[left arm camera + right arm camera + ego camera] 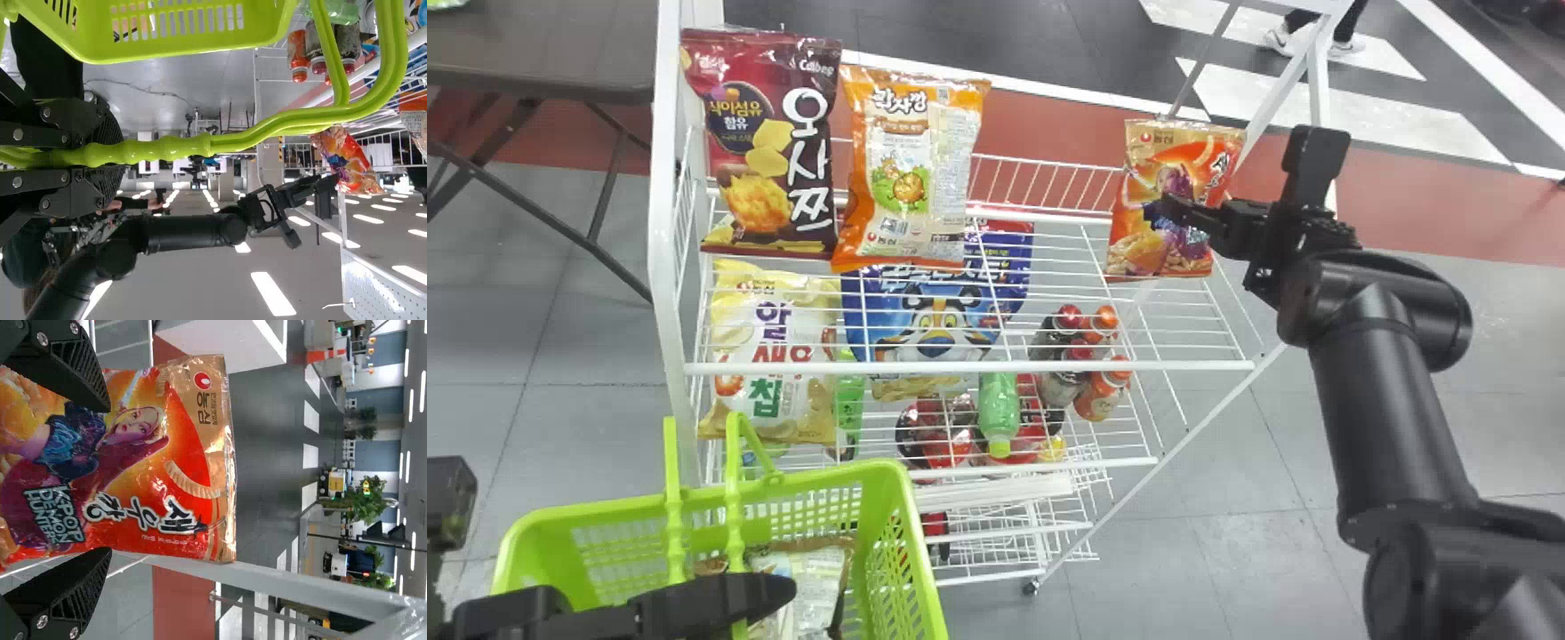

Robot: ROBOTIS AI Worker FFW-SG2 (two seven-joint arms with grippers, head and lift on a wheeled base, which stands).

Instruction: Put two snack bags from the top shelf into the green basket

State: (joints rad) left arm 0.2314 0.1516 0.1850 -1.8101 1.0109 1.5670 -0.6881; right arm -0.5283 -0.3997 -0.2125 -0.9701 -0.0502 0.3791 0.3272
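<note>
Right pincer [1160, 213]: fingers apart, directly before the orange-red snack bag [1152, 255] on the top shelf [1183, 365]. Dark-red snack bag [729, 133] and orange snack bag [907, 160]: well to that pincer's left. Left pincer [769, 594]: clamped on the handle [734, 498] of the green basket [809, 478], which hangs below it

There are three top-shelf bags [911, 169], one basket [818, 480].

Maroon bag [769, 142], orange bag [907, 178] upright together on top shelf [1067, 365]; red-orange bag [1138, 240] upright, apart, right. Green basket [898, 533] apparently holds pale packet [818, 569].
</note>
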